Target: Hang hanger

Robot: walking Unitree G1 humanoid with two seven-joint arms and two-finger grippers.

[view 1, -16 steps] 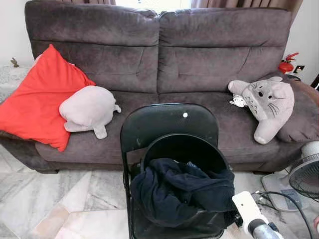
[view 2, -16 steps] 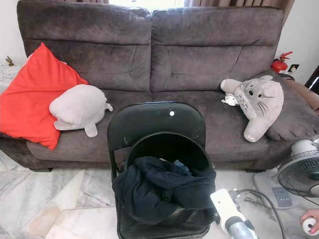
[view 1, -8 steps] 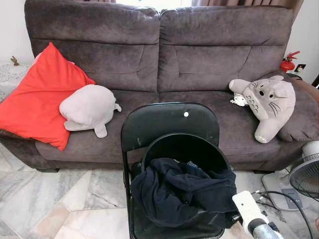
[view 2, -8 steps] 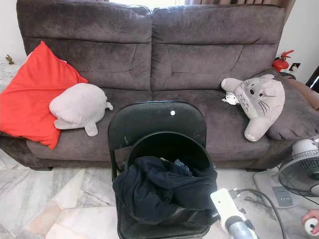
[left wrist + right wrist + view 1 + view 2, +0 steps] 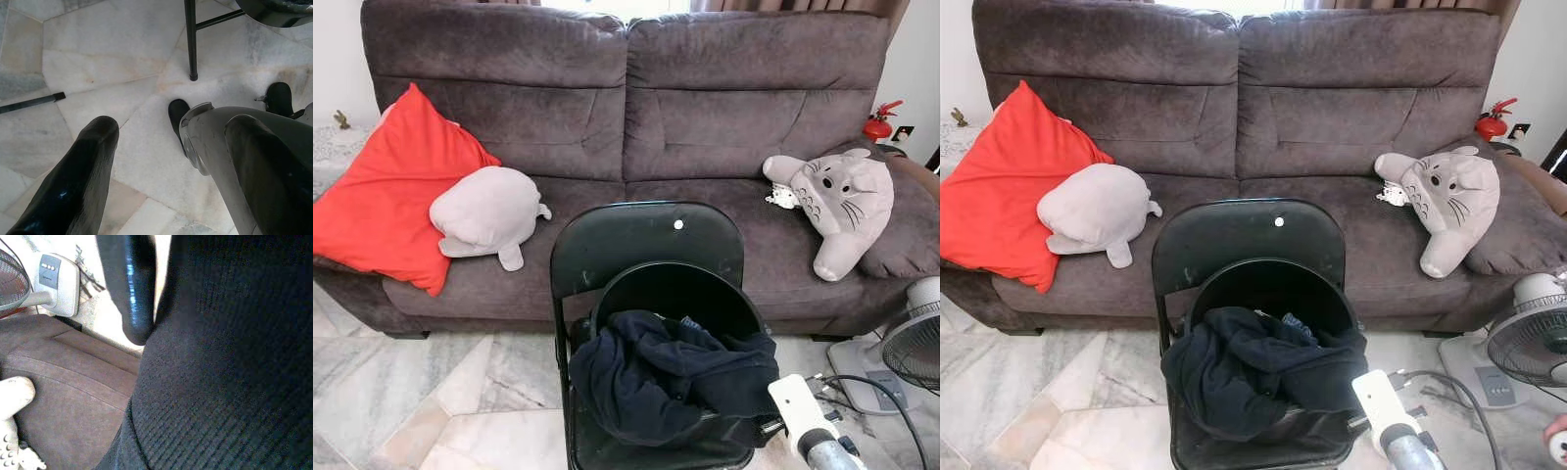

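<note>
Dark garment (image 5: 671,382) heaped in black basket (image 5: 705,284) on folding chair (image 5: 646,240), w/ grey sofa (image 5: 626,117) behind; hanger can't be made out. Right gripper (image 5: 146,328) pressed vs the garment, fingers' state can't tell. Left gripper (image 5: 168,161) spread apart over marble floor (image 5: 98,63). Fan (image 5: 1528,343) at right

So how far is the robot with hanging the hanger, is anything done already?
Nothing looks done yet: the dark clothes lie heaped in the black basket on the folding chair. In hand: the right gripper is at the basket, close against the dark fabric; whether it grips anything I cannot tell. The left gripper hangs idle, open, above the floor. Left: fetching a hanger and hanging it.
</note>
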